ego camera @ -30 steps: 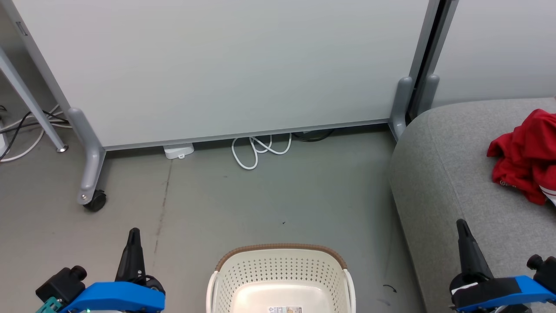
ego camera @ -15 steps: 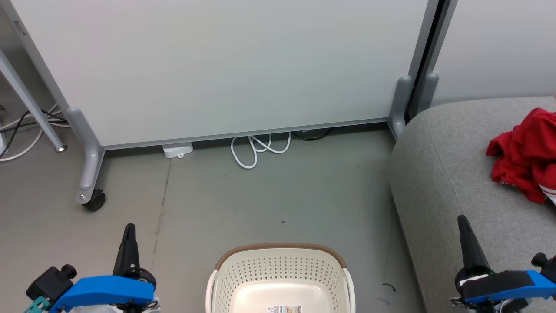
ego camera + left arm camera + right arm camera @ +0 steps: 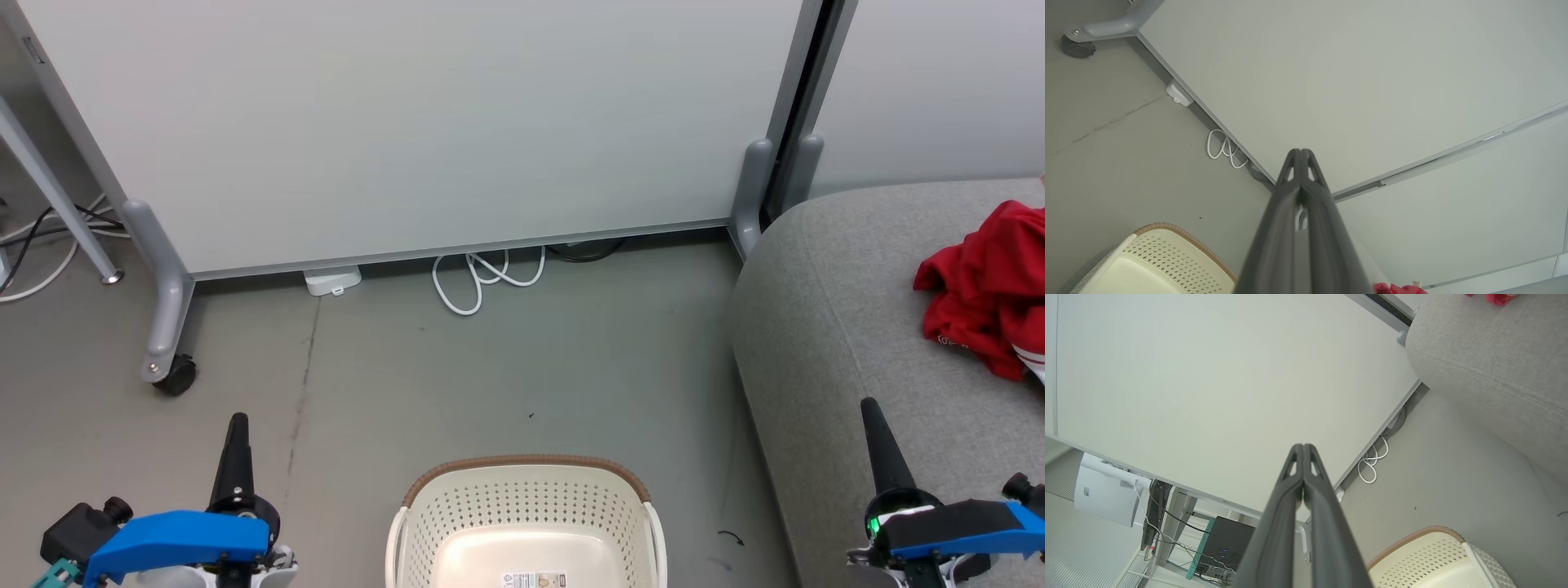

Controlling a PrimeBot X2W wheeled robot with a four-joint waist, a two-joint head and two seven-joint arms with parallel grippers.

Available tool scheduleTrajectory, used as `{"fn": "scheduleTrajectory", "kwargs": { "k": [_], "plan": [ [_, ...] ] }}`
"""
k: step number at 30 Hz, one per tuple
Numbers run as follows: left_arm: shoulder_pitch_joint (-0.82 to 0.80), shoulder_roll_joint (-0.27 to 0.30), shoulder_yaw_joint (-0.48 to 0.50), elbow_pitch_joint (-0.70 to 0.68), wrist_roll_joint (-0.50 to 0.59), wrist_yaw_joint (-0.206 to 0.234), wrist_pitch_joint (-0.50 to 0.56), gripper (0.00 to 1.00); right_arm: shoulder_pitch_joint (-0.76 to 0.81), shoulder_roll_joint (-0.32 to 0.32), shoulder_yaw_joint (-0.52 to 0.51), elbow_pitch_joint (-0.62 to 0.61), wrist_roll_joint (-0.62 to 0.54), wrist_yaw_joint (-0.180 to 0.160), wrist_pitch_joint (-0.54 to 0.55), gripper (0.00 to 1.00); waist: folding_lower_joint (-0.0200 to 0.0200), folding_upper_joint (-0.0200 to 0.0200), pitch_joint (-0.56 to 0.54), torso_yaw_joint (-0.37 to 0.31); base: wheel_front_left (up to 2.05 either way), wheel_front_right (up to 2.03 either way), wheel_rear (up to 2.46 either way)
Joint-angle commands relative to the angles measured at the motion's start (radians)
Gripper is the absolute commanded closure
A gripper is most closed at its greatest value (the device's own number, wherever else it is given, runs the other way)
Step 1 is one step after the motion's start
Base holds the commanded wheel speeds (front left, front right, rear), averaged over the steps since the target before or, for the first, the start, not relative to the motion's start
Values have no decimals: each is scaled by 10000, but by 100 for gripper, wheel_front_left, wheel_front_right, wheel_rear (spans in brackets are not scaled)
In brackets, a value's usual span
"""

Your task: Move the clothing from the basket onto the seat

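On the right, upon the grey seat (image 3: 824, 327), lies the red clothing (image 3: 984, 302), a crumpled heap with a white-striped edge at its near right, partly cut off by the picture's border. The basket (image 3: 526, 523) stands on the floor (image 3: 490, 384) at the near middle, close to the left of the seat. The part of its bottom that shows is bare but for a small label, and its near end is out of sight, so whether anything is left inside cannot be told. The left jaws and the right jaws are each pressed together with nothing between them, pointing far-ward on either side of the basket. The clothing looks light, limp and not at all fragile. It would likely sag, stretch out and trail when lifted rather than keep any shape, and a loose hem could catch on the basket's rim or its holes. The best hold is probably a raised, bunched fold near the middle of a piece, pinched through several layers, not a thin flat edge that may slide free.
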State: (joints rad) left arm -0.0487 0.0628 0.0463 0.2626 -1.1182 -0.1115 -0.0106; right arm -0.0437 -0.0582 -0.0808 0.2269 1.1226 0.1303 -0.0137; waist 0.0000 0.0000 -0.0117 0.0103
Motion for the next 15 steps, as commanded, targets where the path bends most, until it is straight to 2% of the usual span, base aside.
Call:
{"fn": "scheduleTrajectory", "kwargs": {
  "k": [1, 15],
  "plan": [
    [-289, 19, 62, -120, -243, -75, 54, 100, -261, 1, -38, -57, 275, 5, 59, 100, 0, 0, 3, -2, 0, 0, 0],
    [-399, -21, 256, -143, -1592, -119, 404, 100, -388, 28, -130, 10, 1600, 5, 416, 100, 0, 0, 38, -26, 0, 0, 0]
  ]
}}
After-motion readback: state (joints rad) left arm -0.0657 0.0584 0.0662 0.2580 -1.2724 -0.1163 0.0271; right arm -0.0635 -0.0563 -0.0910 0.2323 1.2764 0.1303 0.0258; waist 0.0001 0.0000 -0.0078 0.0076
